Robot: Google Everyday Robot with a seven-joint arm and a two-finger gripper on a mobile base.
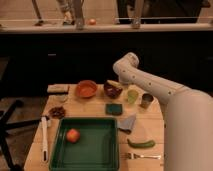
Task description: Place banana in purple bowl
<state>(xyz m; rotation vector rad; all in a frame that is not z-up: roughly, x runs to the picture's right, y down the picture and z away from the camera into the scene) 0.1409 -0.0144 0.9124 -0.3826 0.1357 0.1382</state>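
Observation:
The purple bowl (112, 91) stands at the back middle of the wooden table, right of the orange bowl (86, 89). The pale-yellow banana (113, 83) shows at the bowl's far rim, partly above it. My gripper (119, 82) reaches down from the white arm (145, 82) to the bowl's far right rim, right by the banana. I cannot tell whether it holds the banana.
A green cup (132, 95) and a metal cup (146, 100) stand right of the purple bowl. A green sponge (114, 109), grey cloth (127, 122), curved green vegetable (141, 144) and fork (142, 156) lie in front. A green tray (100, 150) holds a red fruit (73, 135).

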